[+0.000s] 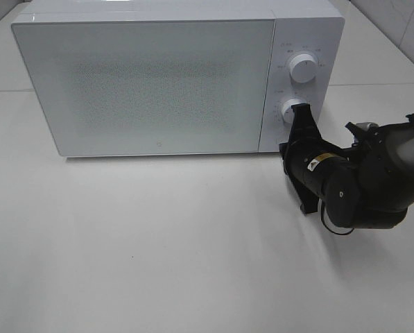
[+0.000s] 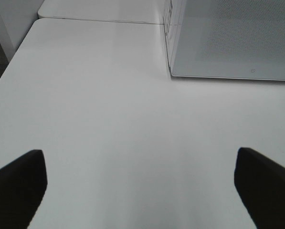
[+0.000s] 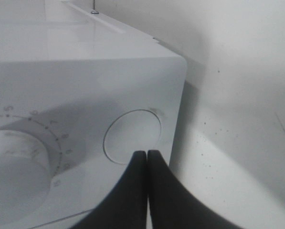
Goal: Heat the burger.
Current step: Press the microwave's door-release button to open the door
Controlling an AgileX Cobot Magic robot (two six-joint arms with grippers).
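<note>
The burger is out of view. The white microwave [image 1: 151,83] stands at the back of the table with its door shut and its frosted window showing nothing inside. My right gripper [image 1: 301,111] is shut and empty, its tips at the control panel just beside the lower knob [image 1: 290,109]. In the right wrist view the shut fingertips [image 3: 147,157] rest at the rim of a round flat button [image 3: 132,133], with a dial [image 3: 13,171] next to it. My left gripper [image 2: 142,191] is open and empty above bare table, to the left of the microwave [image 2: 233,38].
The white table [image 1: 158,236] stretches in front of the microwave. An upper knob [image 1: 302,67] sits above the lower one on the panel. The right arm's dark body [image 1: 359,184] hangs over the table at the right. A table seam runs behind the microwave.
</note>
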